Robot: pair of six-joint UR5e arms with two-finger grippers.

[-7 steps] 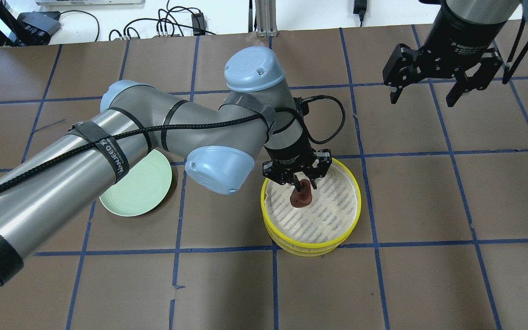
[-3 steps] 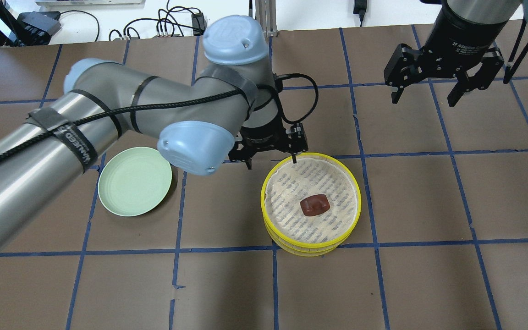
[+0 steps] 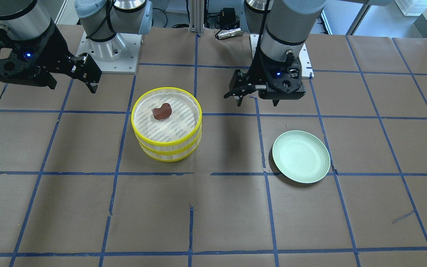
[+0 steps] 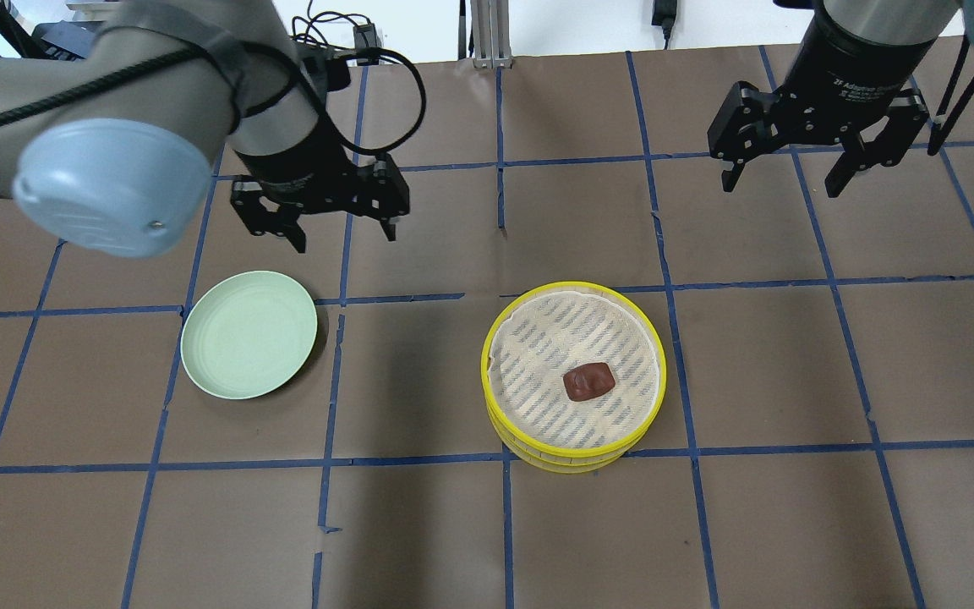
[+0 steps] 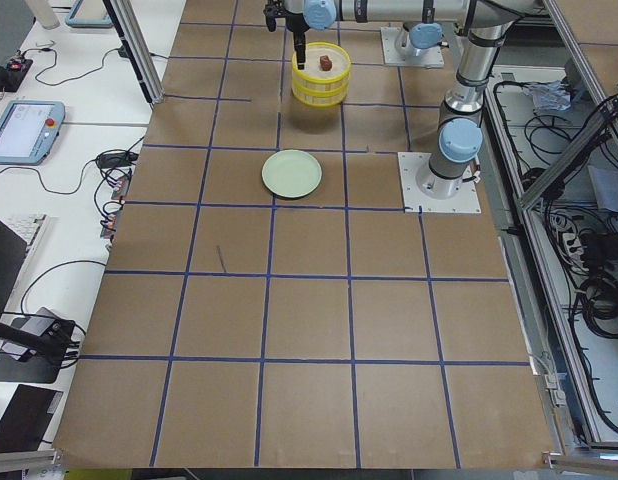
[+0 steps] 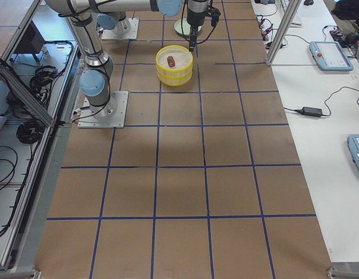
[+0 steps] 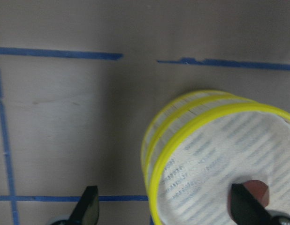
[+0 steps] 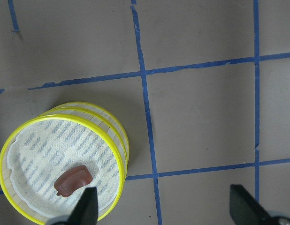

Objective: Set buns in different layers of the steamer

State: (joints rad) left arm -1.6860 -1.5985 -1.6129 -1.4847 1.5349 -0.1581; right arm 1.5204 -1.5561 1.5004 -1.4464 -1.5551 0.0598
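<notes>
The steamer stands as two stacked yellow-rimmed layers mid-table; it also shows in the front view. The reddish-brown bun lies alone on the top layer's woven floor, also seen in the front view and the right wrist view. The white bun is hidden or out of view. My left gripper is open and empty, hovering beyond the plate, well left of the steamer. My right gripper is open and empty, high at the far right of the steamer.
An empty pale green plate lies left of the steamer, below my left gripper. Brown paper with blue tape lines covers the table. Cables and a metal post sit along the far edge.
My left gripper let go of the reddish-brown bun on the top layer, then drew back left and away past the plate. The right arm stayed still.
</notes>
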